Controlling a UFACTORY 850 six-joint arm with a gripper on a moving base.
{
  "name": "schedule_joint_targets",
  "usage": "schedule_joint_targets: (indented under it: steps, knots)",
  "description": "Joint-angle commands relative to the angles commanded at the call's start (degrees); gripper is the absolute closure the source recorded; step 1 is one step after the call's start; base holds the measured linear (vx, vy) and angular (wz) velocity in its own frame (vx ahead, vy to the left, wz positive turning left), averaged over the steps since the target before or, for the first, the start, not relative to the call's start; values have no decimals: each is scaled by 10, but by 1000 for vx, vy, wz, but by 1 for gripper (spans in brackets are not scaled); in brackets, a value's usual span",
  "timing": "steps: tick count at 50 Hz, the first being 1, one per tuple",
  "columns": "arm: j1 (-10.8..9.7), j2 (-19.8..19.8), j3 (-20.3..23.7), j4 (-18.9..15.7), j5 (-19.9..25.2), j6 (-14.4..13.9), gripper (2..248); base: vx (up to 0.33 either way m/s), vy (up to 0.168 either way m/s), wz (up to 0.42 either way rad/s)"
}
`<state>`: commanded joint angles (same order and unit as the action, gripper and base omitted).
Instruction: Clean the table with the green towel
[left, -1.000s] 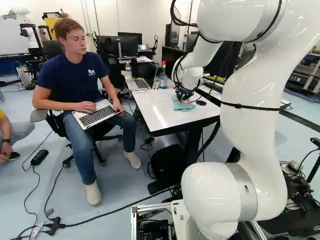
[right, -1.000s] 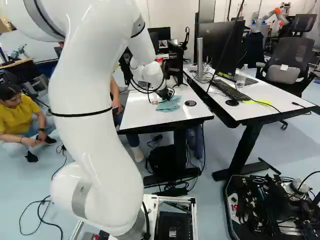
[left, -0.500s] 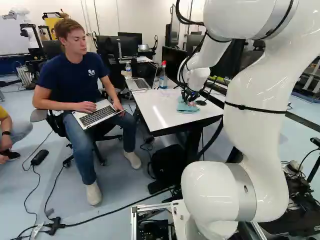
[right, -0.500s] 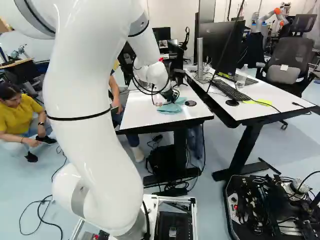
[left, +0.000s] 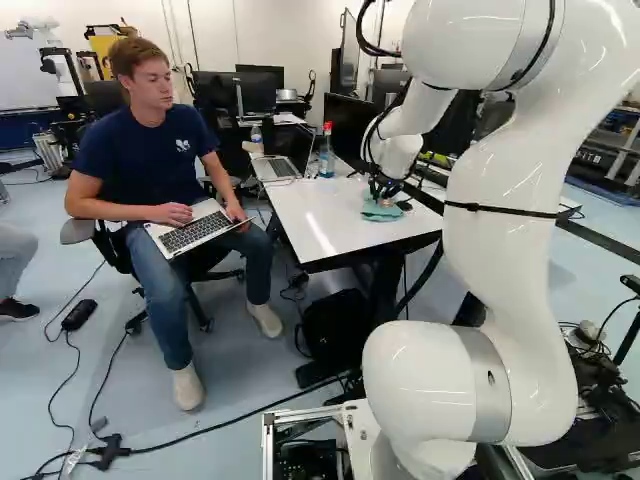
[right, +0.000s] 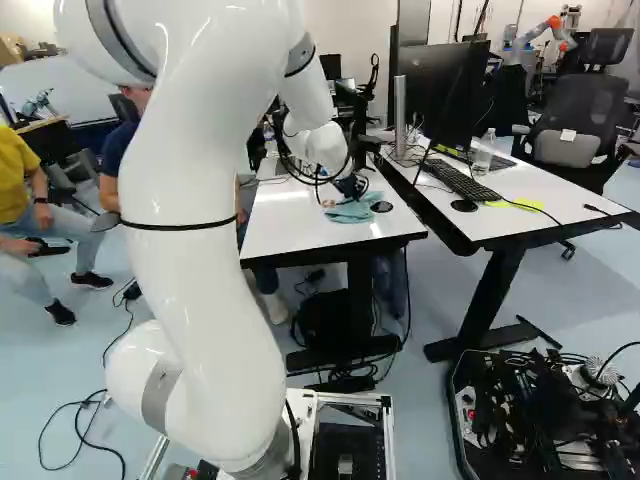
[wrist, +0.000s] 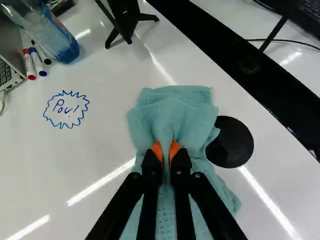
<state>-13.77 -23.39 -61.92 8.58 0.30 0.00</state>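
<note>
One green towel (left: 380, 212) lies on the white desk (left: 320, 236), seen right of the middle in the left base view, with the gripper (left: 384, 197) directly above it. A bottle (left: 326, 158) and an open laptop (left: 274, 168) stand farther back on the desk. Beside it sits a person (left: 165, 140), a second laptop (left: 192, 229) across the thighs.

In the right base view, the towel is near the desk's right edge, next to a black disc (right: 381, 207). A keyboard (right: 463, 180) rests on the neighbouring table (right: 560, 205).

In the wrist view, the jaws are pinching a raised fold of the towel between orange pads (wrist: 157, 149); the rest spreads ahead and underneath, reaching the disc. Well apart from the towel, a spiky blue drawing (wrist: 65, 122) marks the desk, near some markers (wrist: 30, 67).
</note>
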Motion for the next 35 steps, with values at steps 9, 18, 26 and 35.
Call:
schedule_joint_targets:
  steps: [9, 18, 26, 35]
  knots:
    - [5, -20, -26, 0, 0, 0, 214, 0, 0, 0]
    - [14, -39, -51, 0, 0, 0, 214, 0, 0, 0]
    - [25, -45, -58, 0, 0, 0, 214, 0, 0, 0]
    - [38, -38, -49, 0, 0, 0, 214, 0, 0, 0]
